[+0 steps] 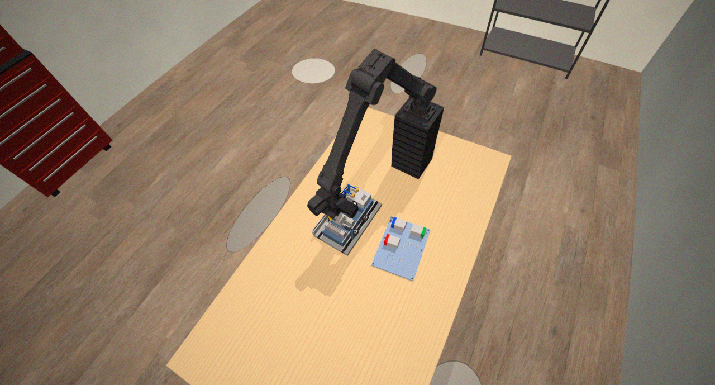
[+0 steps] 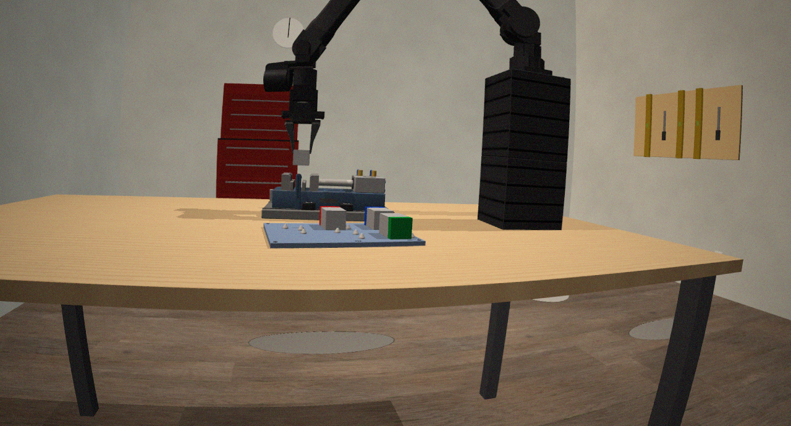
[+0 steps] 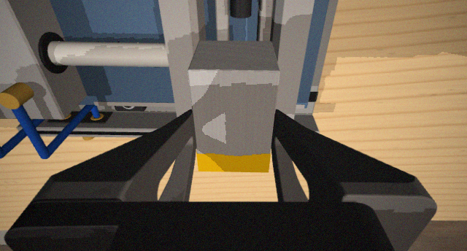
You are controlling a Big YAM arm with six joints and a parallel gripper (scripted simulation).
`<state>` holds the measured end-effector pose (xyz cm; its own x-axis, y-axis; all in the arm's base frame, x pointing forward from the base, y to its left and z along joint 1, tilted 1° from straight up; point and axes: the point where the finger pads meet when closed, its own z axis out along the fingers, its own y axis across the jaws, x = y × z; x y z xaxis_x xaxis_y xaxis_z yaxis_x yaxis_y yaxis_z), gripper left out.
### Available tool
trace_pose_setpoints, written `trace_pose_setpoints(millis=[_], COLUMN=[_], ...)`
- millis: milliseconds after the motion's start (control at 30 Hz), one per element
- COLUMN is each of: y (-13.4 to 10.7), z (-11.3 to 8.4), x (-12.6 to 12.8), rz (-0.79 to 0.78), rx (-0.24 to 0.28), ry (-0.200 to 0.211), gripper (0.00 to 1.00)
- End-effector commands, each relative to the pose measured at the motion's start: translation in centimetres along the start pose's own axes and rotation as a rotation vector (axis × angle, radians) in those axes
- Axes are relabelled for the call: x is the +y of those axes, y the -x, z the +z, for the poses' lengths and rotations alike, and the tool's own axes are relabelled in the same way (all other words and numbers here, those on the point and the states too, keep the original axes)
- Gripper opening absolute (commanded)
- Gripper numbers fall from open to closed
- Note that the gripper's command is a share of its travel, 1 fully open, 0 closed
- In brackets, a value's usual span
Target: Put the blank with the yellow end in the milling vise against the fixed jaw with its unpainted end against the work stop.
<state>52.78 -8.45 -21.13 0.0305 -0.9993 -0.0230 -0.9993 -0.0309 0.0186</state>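
Note:
My gripper [image 2: 302,150] [image 3: 233,120] is shut on the blank with the yellow end [image 2: 300,157] [image 3: 233,134], gripping its long sides. It hangs level above the milling vise [image 2: 337,198] [image 3: 124,14], clear of it. In the wrist view, its yellow end is toward my gripper's palm and its unpainted end toward the work stop [image 3: 241,3]. The fixed jaw [image 3: 296,32] [image 2: 286,180] is right of it, the hosed side's jaw [image 3: 176,28] [image 2: 314,181] left. The two low bars [image 3: 222,17] [image 3: 265,17] are partly hidden beneath the blank.
The blue plate [image 1: 395,270] [image 2: 342,242] beside the vise holds the red-ended blank [image 1: 392,241] [image 2: 333,219], the blue-ended blank [image 1: 399,225] [image 2: 379,218] and the green-ended blank [image 1: 416,230] [image 2: 399,227]. Blue hoses [image 3: 31,132] rise at the vise's actuator end.

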Motion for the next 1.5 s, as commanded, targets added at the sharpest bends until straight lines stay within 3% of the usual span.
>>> trace_pose_setpoints(millis=[0, 133, 267, 367, 400, 533, 733, 967, 1467], y=[-0.3, -0.4, -0.2, -0.2, -0.5, -0.4, -0.2, -0.3, -0.3], z=[-0.2, -1.5, 0.4, 0.4, -2.1, -1.9, 0.3, -0.6, -0.3], x=[-2.8, -3.7, -2.8, -2.8, -4.3, -4.3, -3.2, -3.8, -3.7], rz=[-0.014, -0.014, -0.014, -0.014, -0.015, -0.015, -0.014, -0.014, -0.014], rx=[0.008, 0.014, 0.008, 0.008, 0.017, 0.017, 0.01, 0.014, 0.013], ry=[-0.053, -0.082, -0.053, -0.053, -0.099, -0.099, -0.063, -0.081, -0.078], gripper=[0.0, 0.0, 0.0, 0.0, 0.0, 0.0, 0.0, 0.0, 0.0])
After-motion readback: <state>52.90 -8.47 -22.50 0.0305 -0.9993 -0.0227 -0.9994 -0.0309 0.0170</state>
